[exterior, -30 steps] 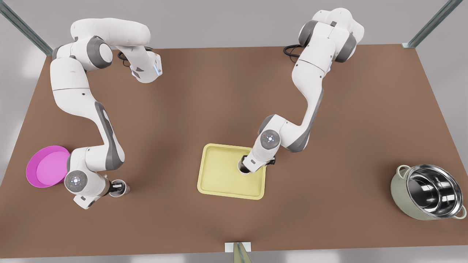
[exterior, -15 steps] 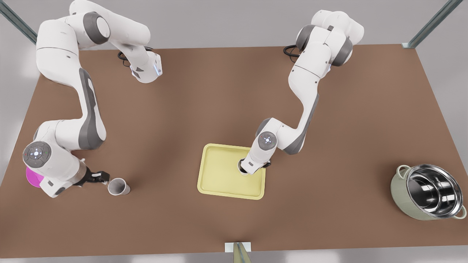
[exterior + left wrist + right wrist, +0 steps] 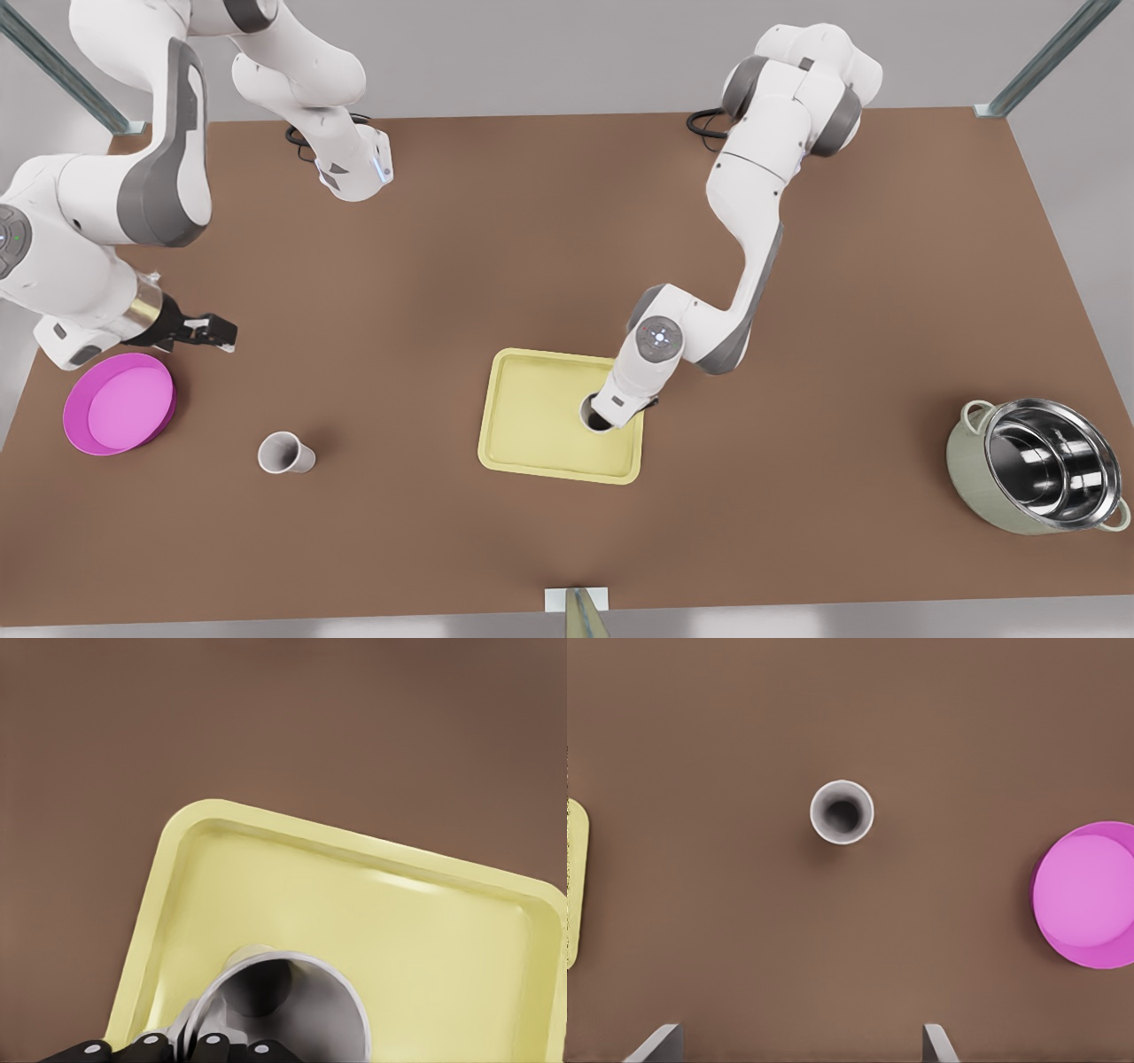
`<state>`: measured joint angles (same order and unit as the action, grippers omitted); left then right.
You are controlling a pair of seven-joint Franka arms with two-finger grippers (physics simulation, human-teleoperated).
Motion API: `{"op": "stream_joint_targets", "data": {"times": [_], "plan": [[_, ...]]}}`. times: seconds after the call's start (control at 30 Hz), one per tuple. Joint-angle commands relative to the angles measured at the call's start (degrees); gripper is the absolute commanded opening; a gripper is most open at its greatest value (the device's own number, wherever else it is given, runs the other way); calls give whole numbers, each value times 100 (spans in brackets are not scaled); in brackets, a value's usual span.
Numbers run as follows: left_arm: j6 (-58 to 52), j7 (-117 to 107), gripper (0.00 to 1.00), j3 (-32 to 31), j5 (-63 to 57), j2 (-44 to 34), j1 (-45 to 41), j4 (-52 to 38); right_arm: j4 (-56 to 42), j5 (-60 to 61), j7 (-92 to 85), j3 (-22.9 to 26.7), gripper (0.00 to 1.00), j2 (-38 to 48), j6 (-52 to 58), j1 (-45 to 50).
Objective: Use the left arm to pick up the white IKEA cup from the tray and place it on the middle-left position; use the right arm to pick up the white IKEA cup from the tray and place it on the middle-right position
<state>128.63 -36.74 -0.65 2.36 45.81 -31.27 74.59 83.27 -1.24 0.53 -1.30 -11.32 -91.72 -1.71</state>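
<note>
A pale yellow tray (image 3: 532, 416) (image 3: 425, 939) lies at the table's middle. A white cup (image 3: 595, 416) (image 3: 292, 1010) stands upright in its corner toward the front view's right. My left gripper (image 3: 609, 409) (image 3: 177, 1045), on the front view's right arm, is shut on that cup's rim, one finger inside and one outside. A second white cup (image 3: 283, 453) (image 3: 842, 811) stands upright on the bare brown table at the front view's left. My right gripper (image 3: 213, 335) (image 3: 797, 1045) hangs open and apart from it, above the table, with nothing between its fingers.
A round magenta dish (image 3: 120, 403) (image 3: 1090, 895) sits near the table edge at the front view's left, close to the free cup. A steel pot (image 3: 1041, 465) stands at the far right. Bare tabletop stretches between tray and pot.
My right gripper let go of the cup on the table, opened, and pulled away from it past the magenta dish. The left gripper shifted slightly at the tray cup.
</note>
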Motion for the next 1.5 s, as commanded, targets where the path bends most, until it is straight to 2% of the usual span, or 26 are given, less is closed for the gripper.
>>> {"op": "stream_joint_targets", "data": {"times": [0.0, 0.27, 0.3, 0.37, 0.53, 1.03, 1.27, 1.33, 1.37, 1.4, 1.43, 1.47], "plan": [[-680, 508, 21, 4, 27, -256, 252, 38, -12, 132, -185, -2, 100, -11, 102, 13], [-567, 3093, 21, 21, -17, -801, 1624, 898, -30, 115, -97, 7, 100, -11, 111, 21], [-164, 3453, 21, 21, -17, -1109, 1817, 1460, -73, 88, -150, -2, 100, -29, 119, 21], [31, 4008, 21, 21, -17, -1294, 2125, 1796, -118, 106, -150, 34, 100, -29, 119, 4], [1832, 4017, 21, 83, -17, -1821, 2134, 3395, -126, 106, -150, 51, 100, -29, 119, 4], [2422, 4254, 22, 180, 71, -1839, 2310, 3677, -135, 97, -159, 60, 100, -29, 119, -40], [2404, 4272, 24, 180, 572, -1839, 2319, 3650, -135, 88, -159, 51, 100, -29, 102, -40], [2395, 4272, 48, 171, 757, -1848, 2318, 3659, -135, 88, -150, 51, 100, -29, 102, -40], [2395, 4272, 63, 171, 757, -1848, 2318, 3659, -135, 88, -150, 51, 100, -29, 102, -31], [2395, 4272, 90, 171, 757, -1848, 2318, 3659, -135, 97, -150, 51, 100, -29, 102, -31], [2386, 4272, 100, 171, 757, -1848, 2318, 3650, -135, 36, -159, 51, 100, -29, 137, -31], [2386, 4263, 100, 171, 757, -1857, 2318, 3650, -161, 62, -141, 34, 100, -29, 119, -31]]}}
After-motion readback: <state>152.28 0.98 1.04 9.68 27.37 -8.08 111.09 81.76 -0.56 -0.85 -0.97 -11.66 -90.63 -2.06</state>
